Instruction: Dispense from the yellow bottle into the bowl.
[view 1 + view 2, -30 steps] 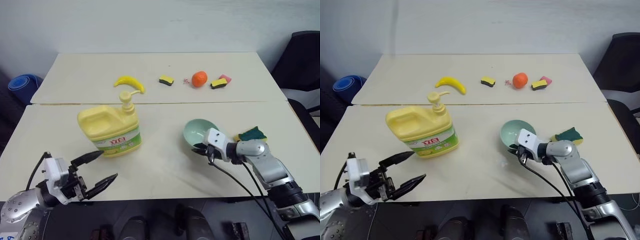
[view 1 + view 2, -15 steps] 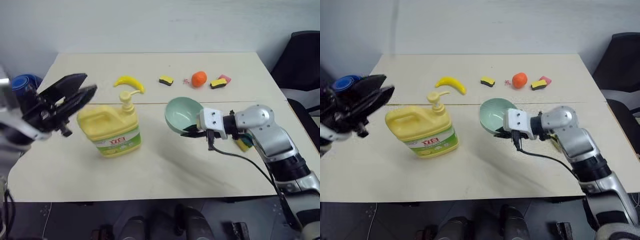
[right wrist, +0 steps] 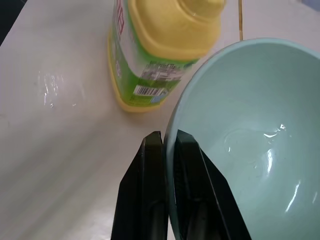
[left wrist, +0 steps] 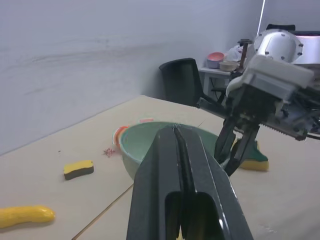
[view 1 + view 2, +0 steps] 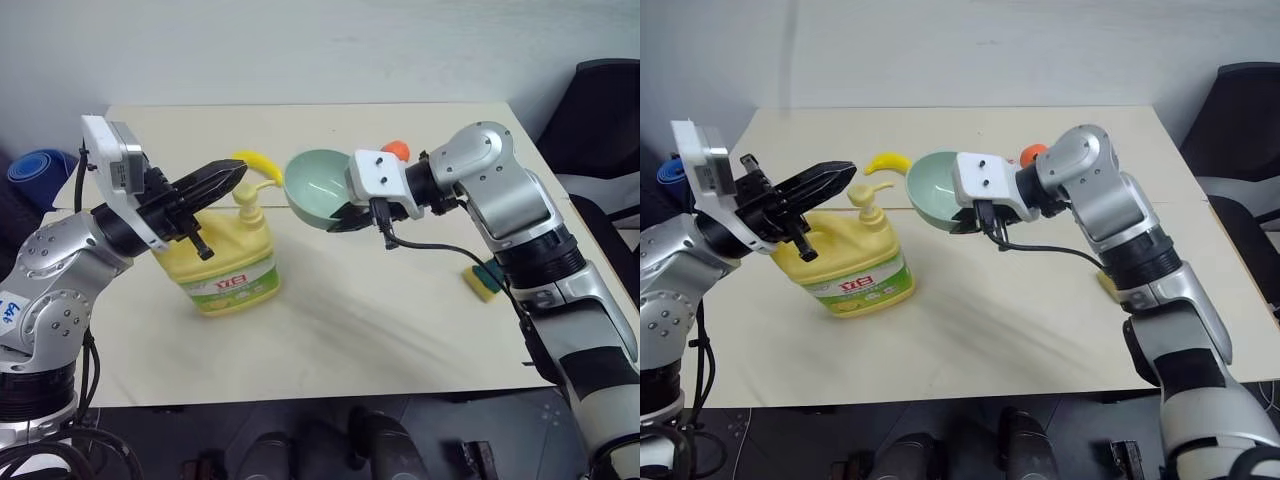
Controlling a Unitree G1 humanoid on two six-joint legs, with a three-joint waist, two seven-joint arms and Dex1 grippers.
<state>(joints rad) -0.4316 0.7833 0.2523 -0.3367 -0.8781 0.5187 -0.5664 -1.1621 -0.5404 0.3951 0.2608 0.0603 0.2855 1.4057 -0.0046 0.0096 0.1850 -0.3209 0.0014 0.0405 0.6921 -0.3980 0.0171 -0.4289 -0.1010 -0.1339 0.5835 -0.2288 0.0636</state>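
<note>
R gripper (image 5: 352,213) clamped on rim of mint-green bowl (image 5: 320,186), one finger inside the wall, one outside; bowl held up off the table (image 5: 400,320), tilted, mouth toward the pump. L gripper (image 5: 232,176) fully closed, empty, tips poised just above and beside the pump head (image 5: 262,184) of the yellow bottle (image 5: 222,258). Bottle upright on table, near L side, label facing the camera. Progress, by my read: bowl fetched and brought near the spout, L gripper set to press; pressing and catching the liquid are left. Bowl interior looks empty except for a wet sheen in R wrist view, can't say if it's product. Spout tip partly hidden behind L fingers; banana (image 5: 886,162) partly covered, orange (image 5: 394,149) half behind R wrist. Sponge (image 5: 484,279) cut by R forearm.
</note>
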